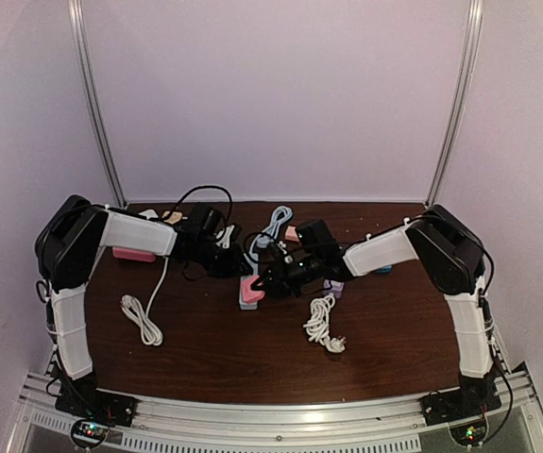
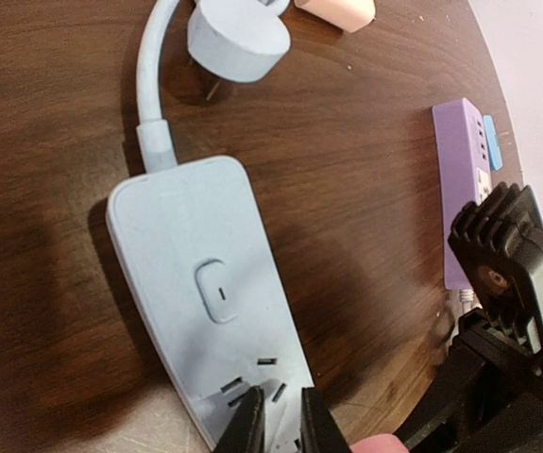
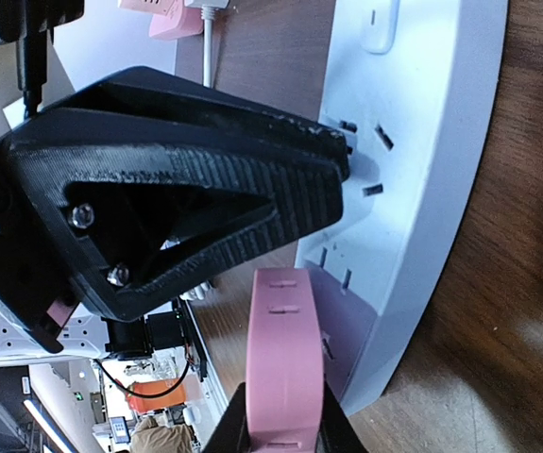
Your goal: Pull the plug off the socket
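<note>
On the dark table [image 2: 54, 189], the power strip [image 2: 205, 283] is pinned beneath the left gripper [image 2: 280, 427], closed on nothing, while the pink plug [image 3: 285, 349] is clamped in the right gripper [image 3: 285, 420], just ahead of its fingertips against the strip face; extraction is judged barely begun.
</note>
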`<state>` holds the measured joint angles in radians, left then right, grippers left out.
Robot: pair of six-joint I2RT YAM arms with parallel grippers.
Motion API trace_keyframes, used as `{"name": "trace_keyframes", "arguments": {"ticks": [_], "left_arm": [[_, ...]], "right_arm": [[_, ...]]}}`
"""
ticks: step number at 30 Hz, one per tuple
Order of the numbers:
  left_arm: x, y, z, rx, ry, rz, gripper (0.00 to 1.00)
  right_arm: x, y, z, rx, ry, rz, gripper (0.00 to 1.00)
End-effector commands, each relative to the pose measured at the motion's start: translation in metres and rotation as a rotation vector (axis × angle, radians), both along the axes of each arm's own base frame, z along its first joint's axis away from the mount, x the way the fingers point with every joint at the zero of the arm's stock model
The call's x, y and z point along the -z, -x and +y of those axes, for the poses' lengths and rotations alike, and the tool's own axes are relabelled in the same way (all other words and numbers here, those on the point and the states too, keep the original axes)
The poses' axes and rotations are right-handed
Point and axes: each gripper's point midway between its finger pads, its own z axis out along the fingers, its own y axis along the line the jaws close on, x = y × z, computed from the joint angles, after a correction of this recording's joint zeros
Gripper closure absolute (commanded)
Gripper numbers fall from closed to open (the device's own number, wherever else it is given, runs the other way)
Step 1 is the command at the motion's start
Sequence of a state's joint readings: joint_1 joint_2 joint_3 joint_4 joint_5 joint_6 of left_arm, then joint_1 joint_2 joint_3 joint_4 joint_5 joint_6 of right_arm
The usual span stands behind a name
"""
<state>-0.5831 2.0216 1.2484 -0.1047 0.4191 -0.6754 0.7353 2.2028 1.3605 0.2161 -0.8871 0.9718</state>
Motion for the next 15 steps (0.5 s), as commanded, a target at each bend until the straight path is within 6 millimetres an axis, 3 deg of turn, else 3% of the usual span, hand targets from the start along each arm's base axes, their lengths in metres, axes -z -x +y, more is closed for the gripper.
{"name": "trace_keyframes", "arguments": {"ticks": [1, 5, 15], "left_arm": [[0.051, 0.027, 0.025, -0.024, -0.129, 0.133, 0.87], [0.06, 0.03, 0.034, -0.04, -0.156, 0.155, 0.89], [0.083, 0.035, 0.05, -0.044, -0.256, 0.189, 0.9]], "right_arm": [[-0.008, 0.007, 0.011, -0.026, -0.061, -0.038, 0.94], [-0.02, 0.006, 0.013, -0.025, -0.115, -0.051, 1.0], [-0.072, 0.003, 0.016, -0.039, -0.343, -0.085, 1.0]]}}
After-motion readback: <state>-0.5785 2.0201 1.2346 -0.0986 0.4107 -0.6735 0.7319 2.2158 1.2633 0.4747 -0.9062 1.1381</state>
